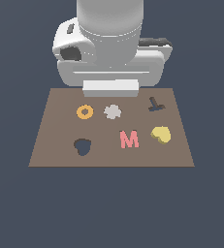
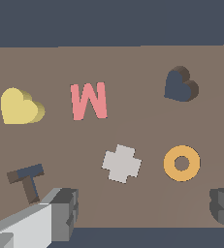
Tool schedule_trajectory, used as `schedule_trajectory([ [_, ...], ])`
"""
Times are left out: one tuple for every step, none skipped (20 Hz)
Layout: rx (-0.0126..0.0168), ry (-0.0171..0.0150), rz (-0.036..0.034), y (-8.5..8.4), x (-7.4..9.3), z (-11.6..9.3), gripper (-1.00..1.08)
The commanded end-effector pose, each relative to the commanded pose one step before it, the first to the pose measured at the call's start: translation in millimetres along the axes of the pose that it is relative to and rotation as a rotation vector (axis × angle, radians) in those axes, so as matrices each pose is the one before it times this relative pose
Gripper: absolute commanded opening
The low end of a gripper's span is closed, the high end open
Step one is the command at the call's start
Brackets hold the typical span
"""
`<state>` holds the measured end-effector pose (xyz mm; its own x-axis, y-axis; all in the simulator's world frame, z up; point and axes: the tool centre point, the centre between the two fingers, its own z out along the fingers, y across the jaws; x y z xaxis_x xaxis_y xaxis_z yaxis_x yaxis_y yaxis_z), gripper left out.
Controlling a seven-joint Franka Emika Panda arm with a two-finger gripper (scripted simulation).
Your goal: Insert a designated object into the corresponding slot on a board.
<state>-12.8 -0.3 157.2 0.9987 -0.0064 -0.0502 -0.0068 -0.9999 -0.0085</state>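
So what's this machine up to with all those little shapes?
A robot arm hangs over a brown board carrying small shapes: an orange ring, a grey cross, a pink M and a yellow heart. Its job is to fit the heart into the heart-shaped hole. Nothing is picked up yet: the claw is open and empty above the board.

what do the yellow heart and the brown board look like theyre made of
Yellow heart: a thick, flat-shaded block with a matte finish, possibly painted wood or plastic; being a simulator's render, it shows no grain or gloss to settle it. Brown board: a uniform matte brown slab, wood-like in colour only, without visible texture.
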Motion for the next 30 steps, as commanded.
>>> schedule_trajectory([
  [0.0, 0.0, 0.0, 0.01, 0.0, 0.0, 1.0],
  [0.0, 0.00003, 0.00069, 0.0, -0.03, 0.03, 1.0],
  [0.00004, 0.00004, 0.00154, -0.31, -0.08, 0.13, 1.0],
  [0.00006, 0.00009, 0.00293, -0.31, -0.14, 0.2, 1.0],
  [0.00009, 0.00012, 0.00408, -0.44, -0.19, 0.28, 1.0],
  [0.00011, 0.00015, 0.00521, -0.59, -0.25, 0.37, 1.0],
  [0.00013, 0.00019, 0.00636, -0.72, -0.3, 0.45, 1.0],
  [0.00016, 0.00022, 0.00753, -0.84, -0.36, 0.53, 1.0],
  [0.00018, 0.00025, 0.00867, -0.98, -0.41, 0.61, 1.0],
  [0.00021, 0.00029, 0.00983, -1.1, -0.46, 0.69, 1.0],
  [0.00023, 0.00032, 0.01098, -1.23, -0.51, 0.77, 1.0],
  [0.00026, 0.00036, 0.01211, -1.37, -0.57, 0.85, 1.0],
  [0.00028, 0.00039, 0.01324, -1.5, -0.62, 0.93, 1.0],
  [0.0003, 0.00043, 0.01439, -1.62, -0.67, 1.01, 1.0],
  [0.00033, 0.00046, 0.01551, -1.76, -0.72, 1.09, 1.0],
  [0.00035, 0.00049, 0.01666, -1.88, -0.77, 1.17, 1.0],
  [0.00037, 0.00053, 0.01777, -2.02, -0.82, 1.25, 1.0],
  [0.0004, 0.00056, 0.0189, -2.15, -0.87, 1.33, 1.0],
  [0.00042, 0.0006, 0.02002, -2.28, -0.92, 1.41, 1.0],
  [0.00044, 0.00063, 0.02115, -2.41, -0.97, 1.49, 1.0],
  [0.00047, 0.00067, 0.02227, -2.55, -1.02, 1.57, 1.0],
  [0.00049, 0.0007, 0.02339, -2.68, -1.07, 1.65, 1.0],
  [0.00051, 0.00074, 0.02451, -2.81, -1.12, 1.73, 1.0],
  [0.00053, 0.00077, 0.02564, -2.95, -1.17, 1.81, 1.0],
  [0.00056, 0.00081, 0.02678, -3.08, -1.21, 1.89, 1.0],
  [0.00058, 0.00085, 0.02792, -3.21, -1.26, 1.98, 1.0],
  [0.0006, 0.00089, 0.02907, -3.35, -1.31, 2.06, 1.0],
  [0.00063, 0.00092, 0.03021, -3.5, -1.36, 2.14, 1.0],
  [0.00065, 0.00096, 0.03125, -3.62, -1.39, 2.22, 1.0],
  [0.00065, 0.00097, 0.03144, -3.66, -1.4, 2.23, 1.0],
])
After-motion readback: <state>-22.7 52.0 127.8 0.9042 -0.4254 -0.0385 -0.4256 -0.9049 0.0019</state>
